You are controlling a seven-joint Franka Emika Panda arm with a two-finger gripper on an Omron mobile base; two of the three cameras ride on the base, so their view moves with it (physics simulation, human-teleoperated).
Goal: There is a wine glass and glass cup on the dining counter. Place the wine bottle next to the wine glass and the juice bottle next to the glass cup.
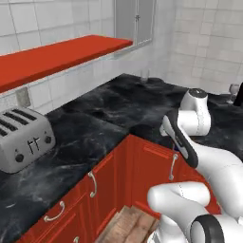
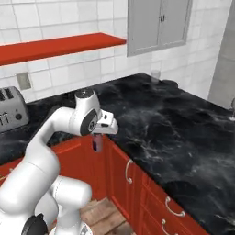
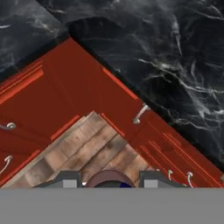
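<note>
My gripper is shut on the juice bottle, a small purplish bottle hanging below the hand, level with the red drawer fronts at the inner corner of the dining counter. In the hand view the bottle's dark round top sits between the fingers, above wooden floor. The glass cup stands far back on the counter near the wall. The wine glass is at the right edge of the left base view, beside a dark shape cut by the frame that looks like the wine bottle.
A silver toaster sits on the left counter run under a red wall shelf. Red drawers with silver handles line both counter sides. Bare wooden floor lies in the corner below the hand.
</note>
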